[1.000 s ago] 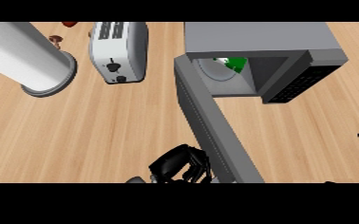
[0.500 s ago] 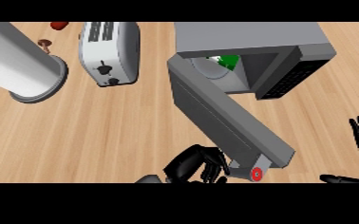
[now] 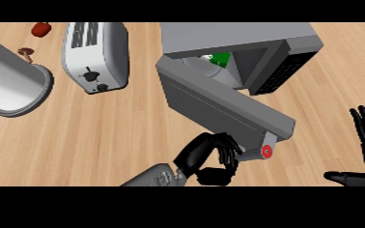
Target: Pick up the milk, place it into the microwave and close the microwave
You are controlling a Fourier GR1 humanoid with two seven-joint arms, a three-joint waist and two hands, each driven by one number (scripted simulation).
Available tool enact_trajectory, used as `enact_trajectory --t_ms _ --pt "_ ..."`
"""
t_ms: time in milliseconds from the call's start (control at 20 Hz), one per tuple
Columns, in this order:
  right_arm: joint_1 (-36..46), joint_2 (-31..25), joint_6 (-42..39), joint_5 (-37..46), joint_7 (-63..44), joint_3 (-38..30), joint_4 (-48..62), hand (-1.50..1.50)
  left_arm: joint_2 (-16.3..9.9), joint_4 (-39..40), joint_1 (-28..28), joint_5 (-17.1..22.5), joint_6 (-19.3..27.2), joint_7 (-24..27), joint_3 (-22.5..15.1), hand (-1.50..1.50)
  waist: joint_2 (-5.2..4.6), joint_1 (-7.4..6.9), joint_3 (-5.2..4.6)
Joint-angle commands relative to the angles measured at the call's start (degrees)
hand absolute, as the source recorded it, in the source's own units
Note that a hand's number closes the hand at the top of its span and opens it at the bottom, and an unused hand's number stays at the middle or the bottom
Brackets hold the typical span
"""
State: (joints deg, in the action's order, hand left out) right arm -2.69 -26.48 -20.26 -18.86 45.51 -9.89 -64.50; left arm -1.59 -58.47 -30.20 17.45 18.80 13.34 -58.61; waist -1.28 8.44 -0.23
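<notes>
Milk [image 3: 219, 58] sits inside the microwave [image 3: 242, 41], a bit of green and white showing through the gap. Largest around me is the wooden desk [image 3: 92, 125], then that microwave at the top with its door [image 3: 217, 101] swung partway out. A white toaster [image 3: 96, 55] lies to the left. My left hand [image 3: 206, 154] curls its fingers against the door's outer end near the handle, holding nothing. My right hand [image 3: 357, 125] rests open at the right edge.
</notes>
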Motion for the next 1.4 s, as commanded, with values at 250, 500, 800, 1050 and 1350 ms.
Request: enact_trajectory --t_ms 250,500,800,1050,1350 --pt "2.1 -1.8 -4.7 -1.2 -1.5 2.4 -3.6 -1.5 1.5 -0.1 -12.0 6.0 6.6 2.4 1.1 1.5 -0.76 4.48 -0.03" --pt "3.6 -4.0 -5.8 -2.2 -3.2 2.6 -5.6 -1.5 1.5 2.6 -17.9 9.7 8.2 1.3 3.9 1.5 -1.44 7.27 0.08" --pt "7.0 -4.6 -6.2 -4.3 -5.3 2.6 -7.1 -1.5 1.5 6.2 -23.0 12.2 10.1 1.5 4.7 1.5 -2.45 9.45 0.18" --pt "8.1 -5.4 -8.5 -6.0 -6.5 3.4 -8.1 -1.5 1.5 9.1 -27.2 14.5 11.0 1.1 5.9 1.5 -2.89 11.43 0.32" --pt "11.4 -6.3 -9.7 -8.0 -8.4 3.7 -8.7 -1.5 1.5 11.9 -31.5 16.7 11.9 0.7 7.0 1.5 -3.78 12.6 0.46"
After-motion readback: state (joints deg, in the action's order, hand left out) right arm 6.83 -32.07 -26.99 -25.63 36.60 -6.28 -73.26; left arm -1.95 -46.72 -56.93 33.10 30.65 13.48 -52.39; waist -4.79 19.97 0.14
